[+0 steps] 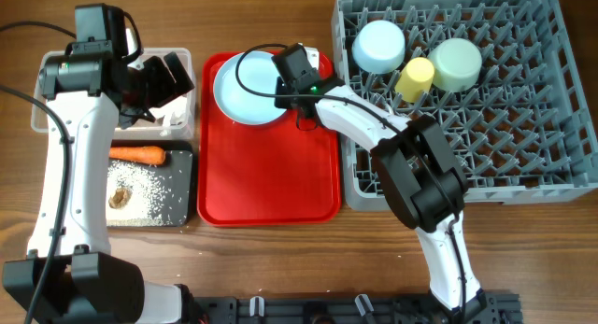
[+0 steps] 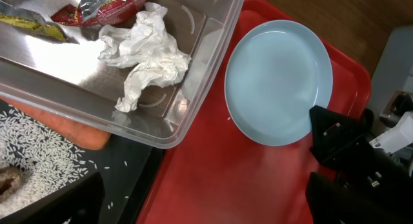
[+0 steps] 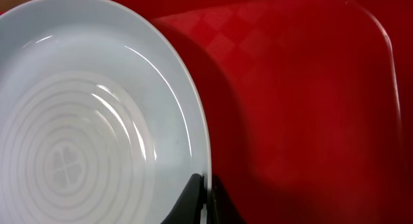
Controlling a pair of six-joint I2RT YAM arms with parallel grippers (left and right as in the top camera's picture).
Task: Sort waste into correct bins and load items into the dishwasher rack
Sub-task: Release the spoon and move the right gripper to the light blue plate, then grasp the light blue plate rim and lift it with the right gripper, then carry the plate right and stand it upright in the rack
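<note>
Two bins sit far left. The clear tub (image 2: 213, 69) holds white tissue (image 2: 145, 59) and red wrappers (image 2: 103, 6) under the left gripper (image 1: 166, 74), whose jaws are wide apart. The black tray (image 1: 182, 189) carries a carrot (image 1: 137, 155), rice (image 1: 154, 189) and a brown lump (image 1: 120, 197). On the red tray (image 1: 271, 175) mid-bench, the right gripper (image 3: 202, 197) is clamped on the pale blue plate (image 1: 243, 91) at its rim. Two bowls (image 1: 378, 46) and a yellow cup (image 1: 415, 78) sit in the rack (image 1: 523, 147).

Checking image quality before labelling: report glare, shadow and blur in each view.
Overhead: evenly lit and sharp, soft shadows only. Left wrist: bright sheen on the clear tub floor, folds of the white tissue readable. Right wrist: glare streaks on the plate, its dark shadow on the red tray, right fingers dark and soft at the bottom edge.
</note>
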